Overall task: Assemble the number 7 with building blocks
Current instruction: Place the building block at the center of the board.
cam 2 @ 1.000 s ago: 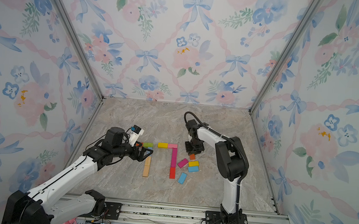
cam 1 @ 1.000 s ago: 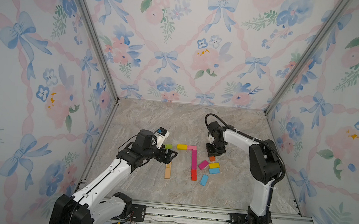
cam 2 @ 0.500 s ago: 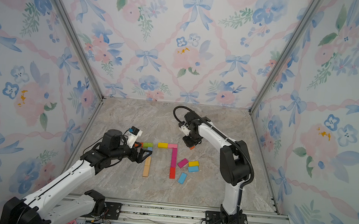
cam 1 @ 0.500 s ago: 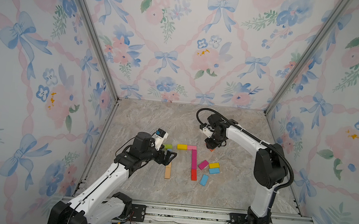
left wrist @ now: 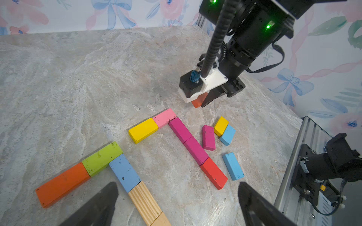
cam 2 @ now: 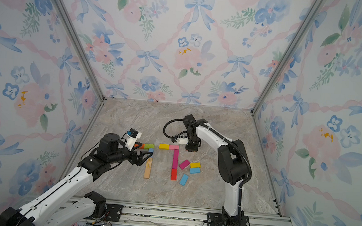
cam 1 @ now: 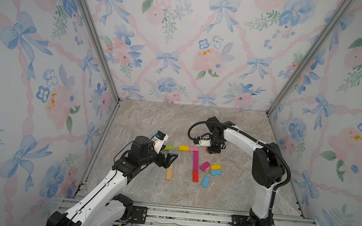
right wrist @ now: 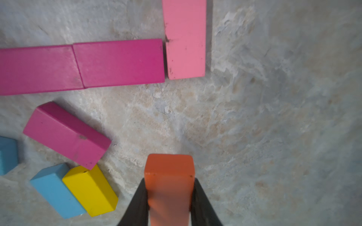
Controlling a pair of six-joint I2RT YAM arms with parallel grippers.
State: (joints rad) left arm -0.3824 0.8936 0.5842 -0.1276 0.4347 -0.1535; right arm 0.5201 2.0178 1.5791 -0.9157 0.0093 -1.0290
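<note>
Overhead, both top views showed a seven of yellow, pink, magenta and red flat wooden blocks (cam 1: 195,161). Left wrist: left gripper (left wrist: 177,187) gaped empty; four loose blocks (left wrist: 208,137) lay by. Right wrist: right gripper (right wrist: 169,187) clamped an unplaced orange wooden block (right wrist: 169,166) near the pink block (right wrist: 185,39).

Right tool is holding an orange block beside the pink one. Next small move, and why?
Likely lower the right tool and lay its orange block flat on bare table, clear of the pink block: that seven looks finished, and loose blocks could build another.
</note>
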